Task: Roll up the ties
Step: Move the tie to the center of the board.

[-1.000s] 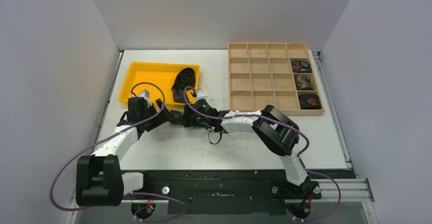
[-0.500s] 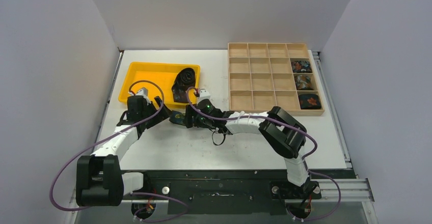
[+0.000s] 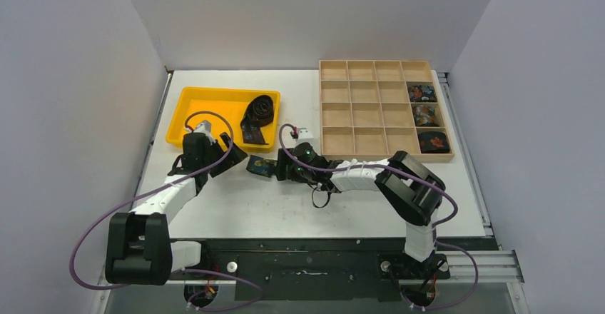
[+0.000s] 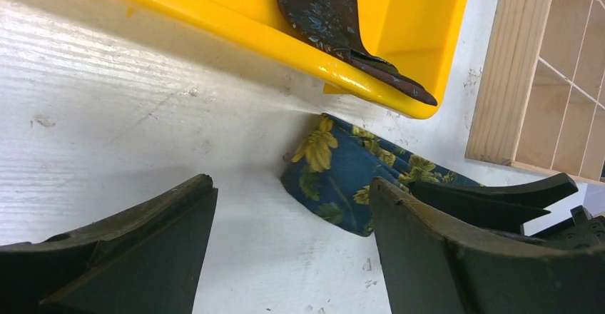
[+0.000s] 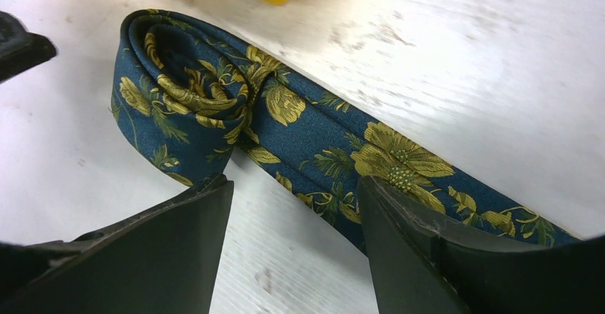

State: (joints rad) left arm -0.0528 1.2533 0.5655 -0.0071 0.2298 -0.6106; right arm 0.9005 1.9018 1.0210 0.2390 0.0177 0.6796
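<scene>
Rolled ties (image 3: 422, 91) in wooden organizer (image 3: 319, 107): 3. Dark tie (image 3: 258, 110) in yellow tray (image 3: 207, 107): 1. Blue floral tie (image 3: 261, 167) on bench (image 3: 250, 207): 1.

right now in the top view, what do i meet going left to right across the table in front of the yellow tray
left gripper → blue floral tie → right gripper → wooden compartment box, set a little further back

A robotics lab cell; plain pale walls (image 3: 64, 78) box in a white tabletop (image 3: 242, 210); left arm (image 3: 168, 196) and right arm (image 3: 364, 175) bolted to a black rail (image 3: 314, 255).
</scene>
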